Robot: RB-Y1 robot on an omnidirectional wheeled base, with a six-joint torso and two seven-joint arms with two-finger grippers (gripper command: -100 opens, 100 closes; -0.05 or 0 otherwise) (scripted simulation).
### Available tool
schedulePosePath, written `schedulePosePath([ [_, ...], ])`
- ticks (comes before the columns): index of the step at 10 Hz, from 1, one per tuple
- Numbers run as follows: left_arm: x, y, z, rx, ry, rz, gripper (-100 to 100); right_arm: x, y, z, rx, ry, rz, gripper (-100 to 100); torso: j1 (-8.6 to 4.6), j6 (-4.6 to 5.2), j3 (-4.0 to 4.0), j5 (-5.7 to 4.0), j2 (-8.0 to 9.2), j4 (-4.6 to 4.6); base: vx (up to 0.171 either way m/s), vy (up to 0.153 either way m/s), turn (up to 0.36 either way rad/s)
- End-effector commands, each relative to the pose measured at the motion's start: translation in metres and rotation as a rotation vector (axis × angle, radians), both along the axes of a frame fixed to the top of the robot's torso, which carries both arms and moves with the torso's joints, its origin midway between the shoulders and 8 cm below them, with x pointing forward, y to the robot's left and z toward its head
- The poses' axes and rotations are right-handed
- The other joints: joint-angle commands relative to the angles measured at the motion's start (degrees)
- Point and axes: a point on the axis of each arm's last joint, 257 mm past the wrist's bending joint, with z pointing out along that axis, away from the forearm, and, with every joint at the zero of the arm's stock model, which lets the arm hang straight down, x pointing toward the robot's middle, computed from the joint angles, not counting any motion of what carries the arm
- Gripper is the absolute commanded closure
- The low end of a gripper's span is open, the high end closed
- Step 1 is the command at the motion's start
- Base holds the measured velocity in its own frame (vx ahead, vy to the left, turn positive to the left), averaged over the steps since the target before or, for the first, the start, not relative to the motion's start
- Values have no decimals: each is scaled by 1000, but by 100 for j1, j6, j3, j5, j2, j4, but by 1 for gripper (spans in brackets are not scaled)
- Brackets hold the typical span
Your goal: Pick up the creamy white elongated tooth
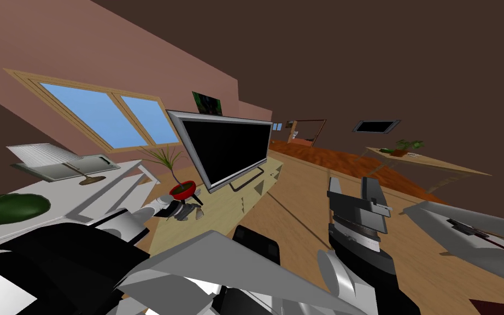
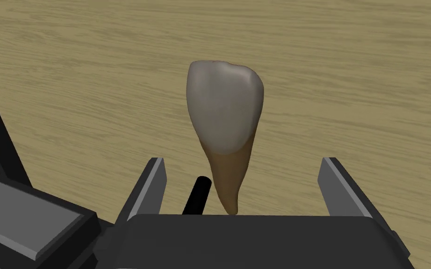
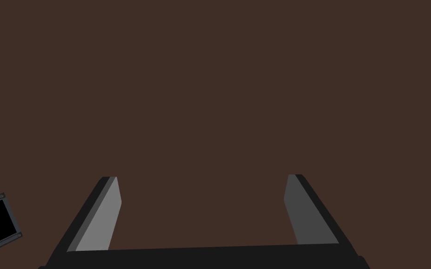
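Left pincer (image 2: 243, 161): hung wide open, one finger on each side of the tooth (image 2: 224, 116), touching it with neither. Looked steeply down onto the pale wood counter (image 2: 350, 70).

Nearest the pincer body: saw the brown tapering root tip, set between the fingers and off-middle. Saw a short black peg (image 2: 196, 196) just beside it, between root and one finger; possibly a leg of the plant stand, could not tell. Farther out: saw the grey-white crown, reaching well past the fingertips. Judged the tooth to be lying on the counter, long axis roughly along the fingers, slightly tilted.

Step judged: last alignment before closing.
- Needed to push lower and farther forward, to clamp the thick part near the crown-root join and not the thin root, prone to pivoting out.
- Needed to centre sideways first, given the off-middle root.
- Risked trapping the black peg with the finger on that side; worth shifting clear of it.
- Needed a slow close; smooth tapered shape, likely to squirt forward under pressure.

Pose: left forearm reached down to the counter, ending just beside the red plant pot (image 1: 182, 190), in front of the TV (image 1: 223, 147). Right pincer (image 1: 353, 186): pointed up over the floor (image 1: 300, 208), well apart from the work, fingers spread, gripping nothing.
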Motion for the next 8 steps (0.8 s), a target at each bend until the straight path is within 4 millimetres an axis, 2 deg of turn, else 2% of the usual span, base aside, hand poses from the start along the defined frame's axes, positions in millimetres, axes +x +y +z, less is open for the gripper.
schedulePosePath([
  [1, -15, 0, -8, 13, 35, -12, -100, 0, 0, 0, 0, 0, 0, 0, 0, 0, 0, 0, 0, 0, 46, -17, -51],
  [3, -15, 0, -8, 13, 35, -12, -100, 0, 0, 0, 0, 0, 0, 0, 9, -1, 1, 1, 2, 0, 16, -2, 2],
  [5, -39, -3, -23, 32, 83, -43, -100, 0, 0, 0, 0, 0, 0, 0, 17, 1, 3, 3, 4, 1, 48, 22, -92],
  [8, -38, -3, -22, 31, 82, -39, -100, 0, 0, 0, 0, 0, 0, 0, 21, 2, -2, 6, -3, -1, 31, 7, -4],
])
